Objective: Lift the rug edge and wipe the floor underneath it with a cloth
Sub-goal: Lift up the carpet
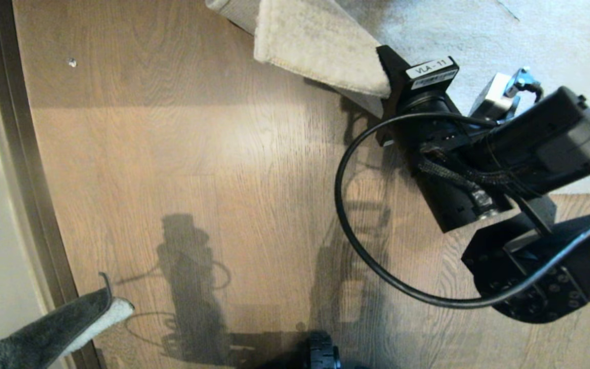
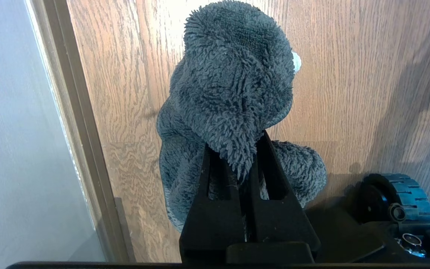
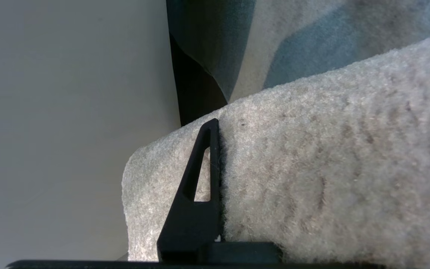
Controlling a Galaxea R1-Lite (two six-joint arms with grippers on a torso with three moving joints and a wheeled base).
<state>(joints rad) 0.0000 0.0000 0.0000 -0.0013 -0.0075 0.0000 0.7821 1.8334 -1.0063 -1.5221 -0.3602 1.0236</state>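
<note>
Matte black right arm (image 1: 530,148) bears a white "VLA-11" label (image 1: 429,68), a looping black cable (image 1: 356,241), braided sleeving and screw-dotted joint.

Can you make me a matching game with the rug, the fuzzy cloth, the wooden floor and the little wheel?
Things:
1. grey-beige short-pile rug edge
2. fuzzy dark grey cloth
3. brown wood-grain plank floor
4. black ribbed wheel

States:
A. bare, with shadows on it
B. pinched in the left gripper
C. lifted by the right gripper
D. resting on the floor beside the cloth

Pairs: 1-C, 2-B, 3-A, 4-D
</note>
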